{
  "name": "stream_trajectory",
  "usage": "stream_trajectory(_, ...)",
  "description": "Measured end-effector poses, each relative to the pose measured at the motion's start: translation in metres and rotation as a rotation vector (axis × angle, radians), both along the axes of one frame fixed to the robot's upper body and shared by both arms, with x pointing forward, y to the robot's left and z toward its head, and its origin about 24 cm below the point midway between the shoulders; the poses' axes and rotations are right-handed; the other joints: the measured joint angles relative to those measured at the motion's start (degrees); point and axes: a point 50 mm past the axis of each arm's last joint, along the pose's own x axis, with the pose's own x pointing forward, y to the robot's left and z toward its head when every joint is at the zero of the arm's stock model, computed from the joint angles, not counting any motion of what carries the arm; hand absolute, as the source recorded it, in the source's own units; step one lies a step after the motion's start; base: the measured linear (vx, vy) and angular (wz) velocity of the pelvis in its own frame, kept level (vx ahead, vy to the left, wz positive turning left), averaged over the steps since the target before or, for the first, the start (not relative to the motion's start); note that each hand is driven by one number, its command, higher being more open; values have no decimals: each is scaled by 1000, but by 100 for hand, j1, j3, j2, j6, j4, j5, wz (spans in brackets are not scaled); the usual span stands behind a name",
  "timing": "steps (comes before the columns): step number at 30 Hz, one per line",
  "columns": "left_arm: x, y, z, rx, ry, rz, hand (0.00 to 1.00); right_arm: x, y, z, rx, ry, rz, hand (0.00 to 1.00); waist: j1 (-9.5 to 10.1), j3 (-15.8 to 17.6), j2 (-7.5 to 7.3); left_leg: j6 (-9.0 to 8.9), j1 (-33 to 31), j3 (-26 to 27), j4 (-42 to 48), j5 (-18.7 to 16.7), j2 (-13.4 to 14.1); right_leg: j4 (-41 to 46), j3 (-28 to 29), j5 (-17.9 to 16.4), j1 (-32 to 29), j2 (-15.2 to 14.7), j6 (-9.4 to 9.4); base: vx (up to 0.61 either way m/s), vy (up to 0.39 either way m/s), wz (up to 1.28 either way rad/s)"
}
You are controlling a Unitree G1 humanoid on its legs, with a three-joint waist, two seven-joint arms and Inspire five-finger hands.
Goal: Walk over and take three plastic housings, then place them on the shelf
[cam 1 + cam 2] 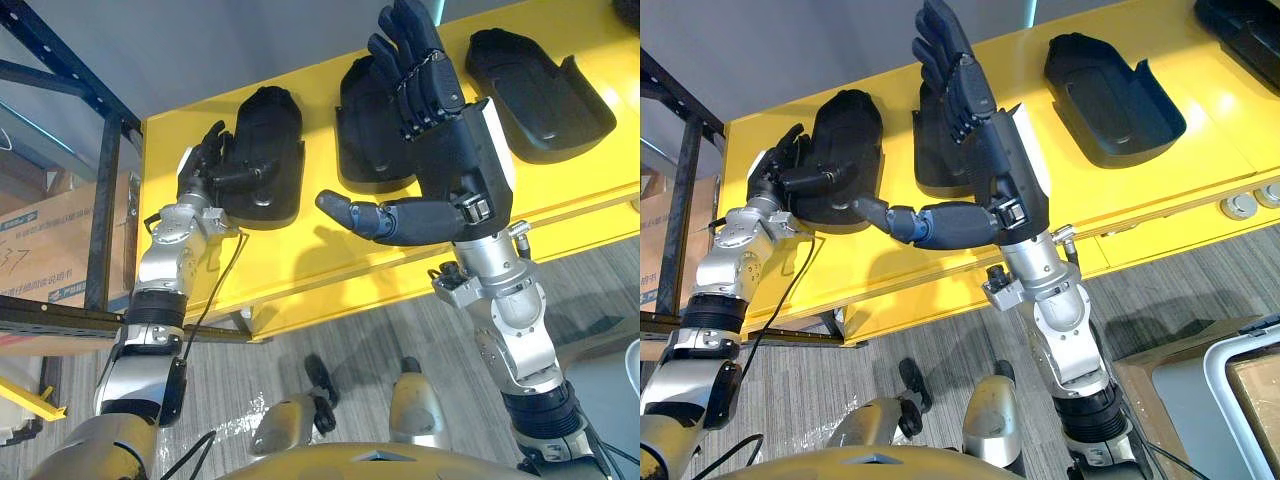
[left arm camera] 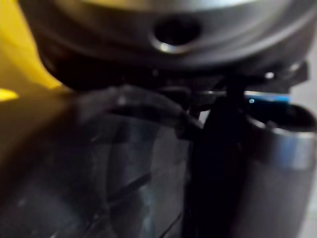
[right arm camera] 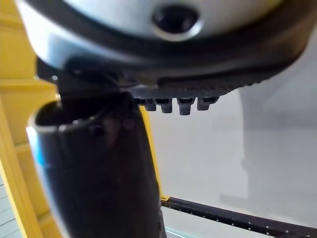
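Plastic housings, three black ones, lie in a row on the yellow surface (image 1: 1160, 190) in front of me, which is the biggest thing here. To my left stands a dark blue rack (image 1: 103, 210), with a cardboard box (image 1: 50, 250) behind its post.

Of the three, the left housing (image 1: 270, 150) is partly hidden behind my left hand, the middle housing (image 1: 365, 130) is partly hidden behind my right hand, and the right housing (image 1: 535, 95) lies well apart from both hands, with its hollow side up. Another dark moulded piece (image 1: 1240, 30) sits at the far right corner of the surface.

My right hand (image 1: 455, 150) is held up above the surface in front of the middle housing. Its fingers are straight and close together, pointing away from me. My right thumb (image 1: 380, 218) sticks out sideways toward my left, and this hand has hold of nothing.

My left hand (image 1: 205, 160) is held up above the surface in front of the left housing. My left thumb (image 1: 825, 178) points across in front of it, and my fingers are open, so I have nothing pinched. The housing itself rests flat on the yellow surface.

Two small round metal pieces (image 1: 1240, 207) sit near the front edge at the far right.
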Motion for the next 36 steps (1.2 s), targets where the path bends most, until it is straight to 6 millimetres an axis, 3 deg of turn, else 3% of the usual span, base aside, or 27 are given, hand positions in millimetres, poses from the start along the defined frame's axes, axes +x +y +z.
stream_trajectory(5, 2, -5, 9, 10, -35, -8, 100, -1, 3, 0, 16, 3, 11, 100, 45, 40, -70, 66, 15, 58, -4, 142, 17, -26, -72, 2, 24, -3, 3, 33, -13, 9)
stream_trajectory(13, -15, -2, -14, 15, 0, 24, 100, 0, -1, -16, 53, 52, -9, 100, -50, -126, -102, 2, 594, -166, -591, 400, -34, -402, -301, 23, 607, 119, 24, 38, -24, 7)
stream_trajectory(16, -26, -8, -20, 10, -7, 3, 100, 10, -4, -32, 59, 131, -57, 100, -24, -321, -222, 22, 651, -341, -664, 460, -35, -634, -466, 85, 826, 167, 33, 54, -19, 23)
stream_trajectory(18, -35, -10, -17, 8, -39, -3, 100, 14, -6, -42, 71, 180, -97, 100, 78, -422, -306, 22, 707, -454, -663, 460, -36, -878, -563, 171, 1049, 198, 33, 59, 14, 20)
stream_trajectory(24, -64, -12, 5, -33, -212, 15, 100, 20, -13, -53, 68, 222, -199, 100, 234, -671, -334, 23, 800, -644, -664, 460, -51, -1297, -779, 330, 1409, 230, 19, 10, 23, 15)
stream_trajectory(27, -82, -16, 14, -86, -329, 31, 100, 23, -26, -63, 97, 287, -279, 100, 343, -750, -339, 24, 833, -646, -666, 461, -58, -1351, -781, 360, 1443, 247, 3, -20, 19, 0)
stream_trajectory(33, -119, -24, 12, -160, -445, 39, 100, 17, -56, -84, 126, 401, -457, 100, 350, -839, -364, 34, 852, -633, -682, 469, -54, -1517, -772, 437, 1515, 272, -49, -18, 15, -1)
stream_trajectory(34, -128, -33, 3, -155, -433, -46, 100, 13, -85, -83, 190, 402, -572, 100, 367, -992, -609, 36, 769, -621, -698, 493, -40, -1718, -767, 612, 1525, 317, -24, 0, 0, 0)
stream_trajectory(36, -128, -33, 3, -155, -433, -46, 100, 13, -85, -83, 190, 402, -572, 100, 367, -992, -610, 36, 769, -621, -698, 493, -39, -1717, -767, 612, 1525, 317, -25, 0, 0, 0)
